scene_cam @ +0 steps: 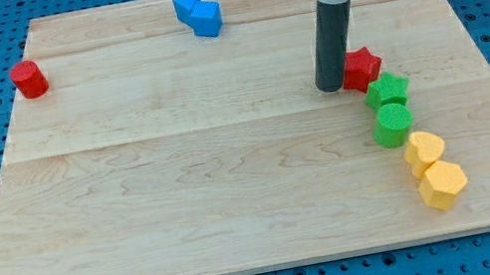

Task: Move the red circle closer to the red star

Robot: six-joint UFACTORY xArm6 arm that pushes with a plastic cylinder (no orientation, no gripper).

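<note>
The red circle (30,79) sits near the board's upper left corner. The red star (361,67) sits at the view's right, far from the circle. My tip (330,88) rests on the board just left of the red star, touching or nearly touching it. The rod rises from there to the arm at the view's top.
Two blue blocks (198,14) lie together near the top edge. Below the red star run a green star (386,90), a green circle (392,125) and two yellow blocks (423,149) (443,183) in a curved line. The wooden board (183,189) lies on a blue pegboard.
</note>
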